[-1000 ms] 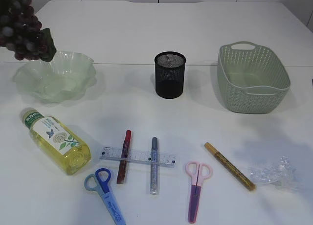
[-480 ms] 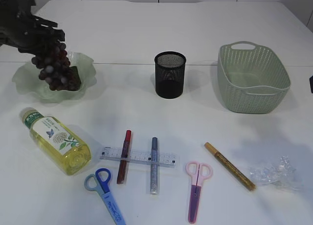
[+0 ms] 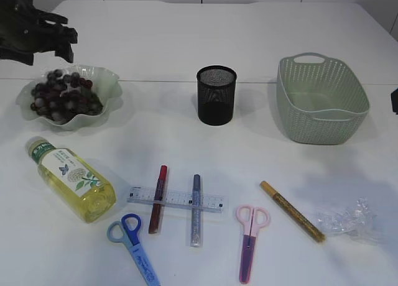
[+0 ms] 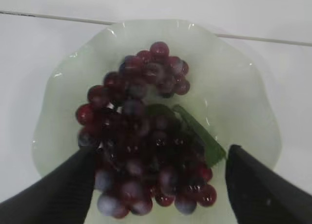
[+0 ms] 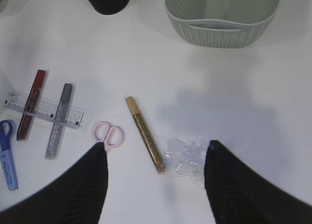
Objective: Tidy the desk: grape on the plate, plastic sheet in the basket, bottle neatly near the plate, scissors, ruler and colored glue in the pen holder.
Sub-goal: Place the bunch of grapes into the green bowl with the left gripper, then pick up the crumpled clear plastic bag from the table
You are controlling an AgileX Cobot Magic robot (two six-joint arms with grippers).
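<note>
The dark grape bunch [image 3: 64, 97] [image 4: 146, 131] lies in the pale green wavy plate [image 3: 107, 81] [image 4: 243, 87] at the back left. My left gripper [image 3: 37, 34] [image 4: 158, 158] hovers above it, open, its fingers apart on either side of the bunch. My right gripper [image 5: 156, 148] is open, high over the crumpled plastic sheet [image 3: 348, 222] [image 5: 187, 158] and the gold glue pen [image 3: 292, 211] [image 5: 144, 134]. The bottle [image 3: 69, 176] lies on its side. Red glue [image 3: 158, 198], silver glue [image 3: 196, 209], ruler [image 3: 175, 199], blue scissors [image 3: 132, 239] and pink scissors [image 3: 250, 240] lie at the front.
The black mesh pen holder [image 3: 216, 94] stands mid-table. The green basket [image 3: 320, 98] [image 5: 222, 12] stands at the right. A table seam runs across behind the plate.
The left gripper lowered the grape bunch from the air into the plate, let it go and rose a little. The right arm barely moved.
</note>
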